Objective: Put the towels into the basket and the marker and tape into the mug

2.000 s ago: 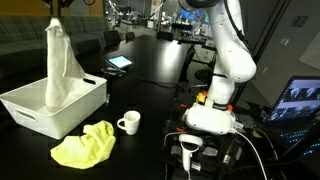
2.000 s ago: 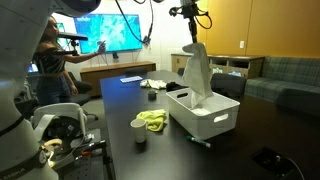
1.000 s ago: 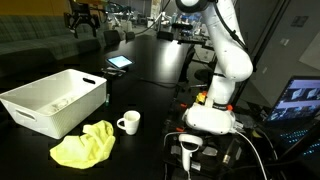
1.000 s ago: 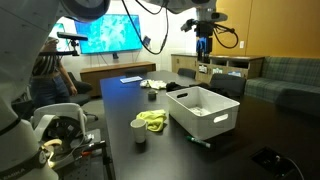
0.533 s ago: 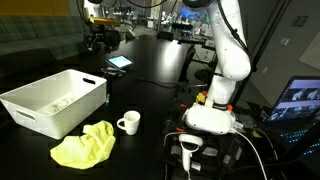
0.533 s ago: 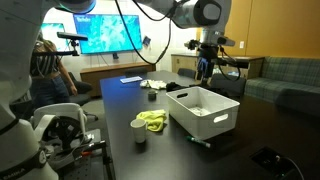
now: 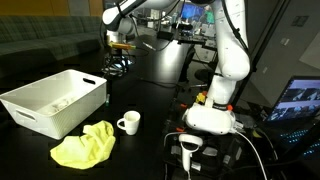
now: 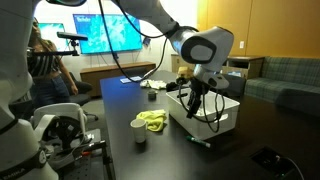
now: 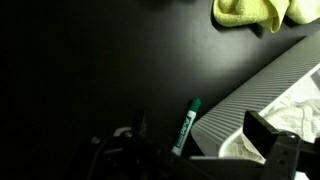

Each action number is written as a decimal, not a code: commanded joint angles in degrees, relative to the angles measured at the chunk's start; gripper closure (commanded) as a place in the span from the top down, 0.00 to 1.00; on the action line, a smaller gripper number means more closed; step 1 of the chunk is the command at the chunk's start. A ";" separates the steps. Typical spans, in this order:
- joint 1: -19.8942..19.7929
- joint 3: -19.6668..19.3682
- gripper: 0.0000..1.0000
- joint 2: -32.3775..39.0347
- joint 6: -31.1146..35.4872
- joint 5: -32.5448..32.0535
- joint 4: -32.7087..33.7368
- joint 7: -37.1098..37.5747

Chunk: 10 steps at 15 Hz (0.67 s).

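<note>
Jaws stand wide apart on the gripper (image 9: 200,155) in the wrist view, its two dark fingers (image 9: 272,140) reaching in from 6 o'clock with nothing held between them. On the black table (image 9: 80,70) below lies a green marker (image 9: 185,126), its cap pointing toward 12 o'clock, just beside the long wall of the white basket (image 9: 262,88), which fills the frame from 3 to 5 o'clock. A white towel (image 9: 297,112) lies crumpled inside the basket. A yellow towel (image 9: 250,10) sits on the table at 1 o'clock, apart from the basket. In an exterior view the gripper (image 8: 193,104) hangs over the table in front of the basket (image 8: 222,120), with the marker (image 8: 200,143) on the table near the basket's lower corner at 6 o'clock from it; the yellow towel (image 8: 152,120) lies at 9 o'clock from the basket and a mug (image 8: 139,134) stands upright just below that towel. In an exterior view the gripper (image 7: 118,66) is at 1 o'clock from the basket (image 7: 60,118), while the mug (image 7: 128,123) stands at 4 o'clock from the basket and the yellow towel (image 7: 85,146) is spread touching or nearly touching it.
</note>
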 commanded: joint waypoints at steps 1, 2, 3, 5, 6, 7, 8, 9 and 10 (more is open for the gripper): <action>0.67 -0.86 1.00 -5.27 9.84 4.53 -14.52 -1.56; 0.88 -0.93 1.00 -5.84 12.50 5.51 -17.70 -0.93; 1.14 -0.87 1.00 -5.42 15.11 6.79 -19.26 0.24; 1.17 -0.30 1.00 -4.82 19.11 9.41 -21.97 0.00; 1.12 0.02 1.00 -4.46 20.77 10.97 -22.89 -0.05; 0.96 0.57 1.00 -3.91 22.41 12.80 -23.38 -0.60; 0.98 0.86 1.00 -3.71 23.70 14.30 -23.88 -0.36; 0.95 1.34 1.00 -3.56 25.09 16.03 -24.13 -0.43; 1.08 1.68 1.00 -3.34 26.43 17.29 -24.28 -0.33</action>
